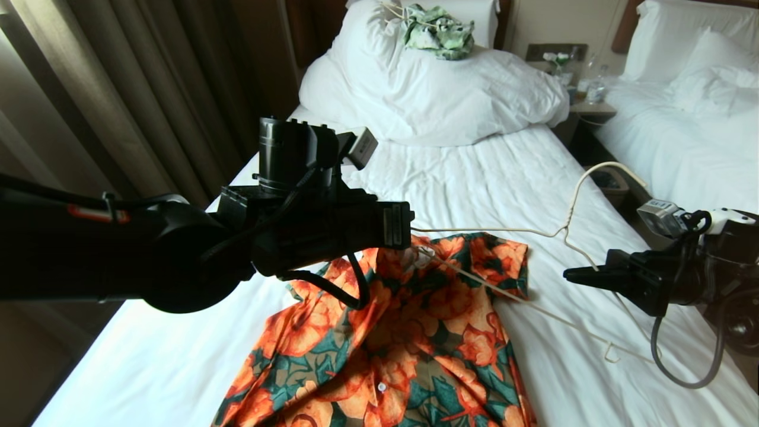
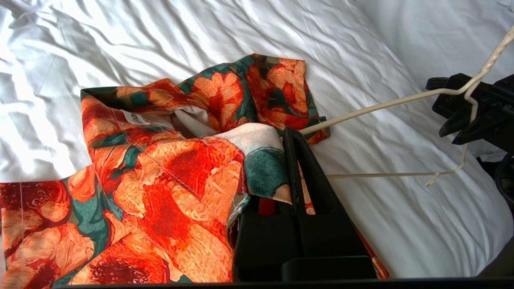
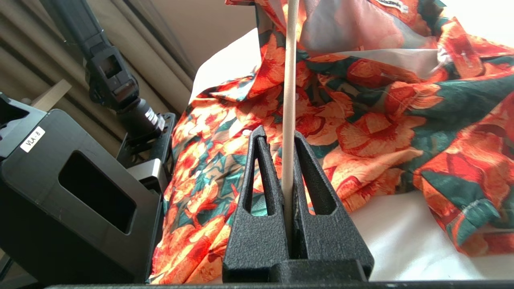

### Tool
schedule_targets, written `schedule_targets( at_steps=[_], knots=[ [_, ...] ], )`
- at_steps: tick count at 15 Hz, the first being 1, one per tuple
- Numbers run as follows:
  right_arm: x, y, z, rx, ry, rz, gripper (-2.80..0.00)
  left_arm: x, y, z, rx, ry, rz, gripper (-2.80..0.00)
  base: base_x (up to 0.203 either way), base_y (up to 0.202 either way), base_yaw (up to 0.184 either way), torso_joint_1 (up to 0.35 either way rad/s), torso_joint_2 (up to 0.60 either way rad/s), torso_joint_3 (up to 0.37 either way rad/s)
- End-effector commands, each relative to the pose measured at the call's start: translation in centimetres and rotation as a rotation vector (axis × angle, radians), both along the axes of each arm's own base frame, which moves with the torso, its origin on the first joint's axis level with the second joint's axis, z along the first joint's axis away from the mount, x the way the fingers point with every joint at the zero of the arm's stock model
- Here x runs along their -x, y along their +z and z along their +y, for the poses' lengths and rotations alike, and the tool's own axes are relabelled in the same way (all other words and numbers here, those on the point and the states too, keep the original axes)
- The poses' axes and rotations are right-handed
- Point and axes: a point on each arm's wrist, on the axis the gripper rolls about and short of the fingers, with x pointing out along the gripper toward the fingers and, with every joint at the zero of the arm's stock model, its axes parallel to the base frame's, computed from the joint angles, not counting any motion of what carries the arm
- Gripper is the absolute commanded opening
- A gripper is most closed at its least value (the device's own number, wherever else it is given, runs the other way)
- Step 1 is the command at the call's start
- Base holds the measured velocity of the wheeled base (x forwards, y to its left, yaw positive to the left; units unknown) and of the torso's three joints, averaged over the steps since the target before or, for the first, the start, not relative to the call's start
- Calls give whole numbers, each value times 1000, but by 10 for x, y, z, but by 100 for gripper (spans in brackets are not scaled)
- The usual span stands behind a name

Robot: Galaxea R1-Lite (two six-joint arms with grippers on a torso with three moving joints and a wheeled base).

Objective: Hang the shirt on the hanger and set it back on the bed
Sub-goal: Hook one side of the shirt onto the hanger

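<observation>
Left gripper [image 2: 295, 140] pinches shirt [image 1: 409, 332] — right gripper [image 3: 281, 144] clamps hanger [image 1: 569, 219]

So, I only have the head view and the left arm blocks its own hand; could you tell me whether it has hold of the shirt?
Observer: Yes. The left wrist view shows the left hand shut on a fold of the shirt, with the pale inner side showing at the grip.
Operator: Thank you. And how is the other side?
Observer: In the right wrist view, the right hand is shut on the hanger, with the wire running straight up out of it.
</observation>
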Motion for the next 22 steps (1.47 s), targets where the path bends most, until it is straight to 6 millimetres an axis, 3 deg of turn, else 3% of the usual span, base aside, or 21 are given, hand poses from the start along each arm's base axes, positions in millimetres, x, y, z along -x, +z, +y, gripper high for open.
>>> schedule_targets(
  at_steps=[1,6,13,18,22],
  knots=[
    [-1,-2,1,-1,11,0,-280,4,3,-2,6,-13,-6,-280,0,0,0,0,0,0],
    [0,0,2,0,15,-7,-280,22,11,-21,20,-88,-22,-280,0,0,0,0,0,0],
    [1,-1,7,0,29,-5,-280,15,18,-46,40,-121,-49,-280,0,0,0,0,0,0],
    [1,3,4,1,20,-15,-280,29,33,-74,27,-185,-48,-280,0,0,0,0,0,0],
    [5,-2,16,-2,57,11,-280,31,33,-94,-62,-247,-68,-280,0,0,0,0,0,0]
  ],
)
